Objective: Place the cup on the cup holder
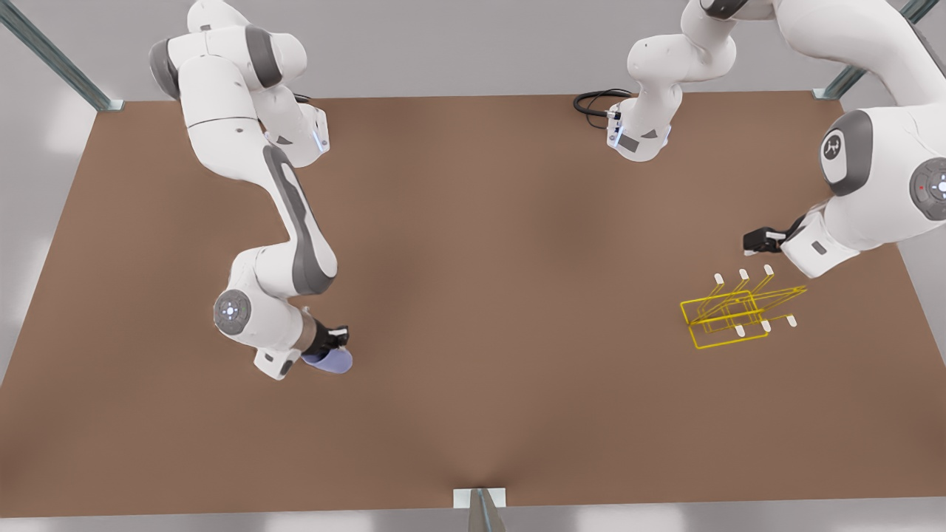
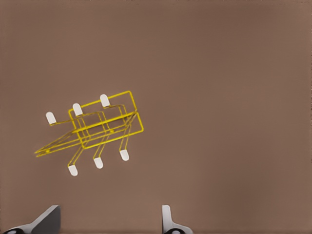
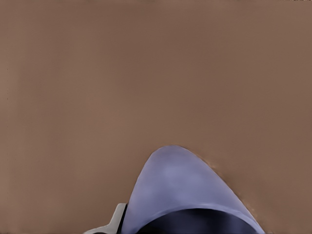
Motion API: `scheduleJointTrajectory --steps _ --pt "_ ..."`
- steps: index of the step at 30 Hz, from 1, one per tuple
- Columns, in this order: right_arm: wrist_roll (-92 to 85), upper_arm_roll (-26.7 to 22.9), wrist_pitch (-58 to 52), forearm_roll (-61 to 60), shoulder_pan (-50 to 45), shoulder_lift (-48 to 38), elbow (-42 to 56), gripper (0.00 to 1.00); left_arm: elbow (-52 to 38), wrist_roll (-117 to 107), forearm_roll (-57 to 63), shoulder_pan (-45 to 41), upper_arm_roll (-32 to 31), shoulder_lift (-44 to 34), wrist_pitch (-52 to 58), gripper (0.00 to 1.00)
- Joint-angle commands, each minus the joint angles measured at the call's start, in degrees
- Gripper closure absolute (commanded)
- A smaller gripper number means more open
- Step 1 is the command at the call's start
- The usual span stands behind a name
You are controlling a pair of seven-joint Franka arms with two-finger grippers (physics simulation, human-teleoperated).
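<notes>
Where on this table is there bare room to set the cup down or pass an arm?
The widest bare stretch of the table lies between the cup, at the right claw, and the cup holder. The near strip along the table's front edge is bare too. It is crowded around the holder, where the open left claw hovers.

light: even, soft | shadows: faint | glare: none | focus: slightly soft

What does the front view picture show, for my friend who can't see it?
A white robot arm on the front view's left has its right gripper at a small lavender-blue cup on a brown table. Far across, on the front view's right, stands a yellow wire cup holder with white tips, and the left gripper hangs above it, jaws open.
</notes>
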State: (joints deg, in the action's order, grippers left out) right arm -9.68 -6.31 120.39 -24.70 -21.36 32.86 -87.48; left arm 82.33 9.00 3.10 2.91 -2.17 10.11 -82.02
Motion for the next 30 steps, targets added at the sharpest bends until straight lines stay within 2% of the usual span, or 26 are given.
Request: scheduleJointTrajectory --steps 1,2,5,8,13,19,25,26,27,30 --pt "4.58 -0.02 -0.34 -15.44 -1.58 1.85 2.22 0.79 -0.41 -0.3 0.06 -0.01 -0.03 -0.09 1.68 0.0" --pt "4.49 -0.02 -0.07 -22.56 -2.81 2.73 2.83 0.79 -0.5 -0.22 0.06 -0.01 -0.03 -0.18 2.48 0.0" --pt "4.41 0.07 0.63 -32.42 -6.85 8.36 12.15 0.79 -0.68 -0.22 0.15 -0.19 -0.12 -0.36 2.92 0.0" --pt "3.79 0.07 9.24 -44.89 -14.58 15.56 19.35 0.79 -0.68 -0.22 0.06 -0.1 -0.03 -0.27 2.74 0.0" --pt "-9.39 0.07 17.06 -65.12 -21.97 29.89 34.12 0.79 -0.68 -0.22 0.06 -0.19 -0.03 -0.36 2.83 0.0" --pt "-23.8 0.16 17.86 -71.62 -23.38 34.72 34.21 0.79 -0.68 -0.39 -0.2 -0.27 -0.21 -0.71 2.39 0.0" --pt "-24.95 1.39 17.86 -71.89 -23.55 36.05 34.3 0.79 -0.68 -0.39 -0.03 -0.27 -0.12 -0.62 1.78 0.0" --pt "-24.78 1.39 17.86 -71.89 -23.55 36.05 34.3 0.2 -0.68 -0.39 0.06 -0.27 -0.2 -0.62 1.34 0.0" --pt "-24.95 1.39 17.86 -71.98 -23.55 36.05 34.3 0.0 -0.68 -0.39 -0.03 -0.19 -0.12 -0.53 0.72 0.0" --pt "-24.95 1.3 17.86 -71.98 -23.47 35.96 34.3 0.0 -0.68 -0.66 -0.03 -0.01 -0.03 -0.53 0.63 0.0"
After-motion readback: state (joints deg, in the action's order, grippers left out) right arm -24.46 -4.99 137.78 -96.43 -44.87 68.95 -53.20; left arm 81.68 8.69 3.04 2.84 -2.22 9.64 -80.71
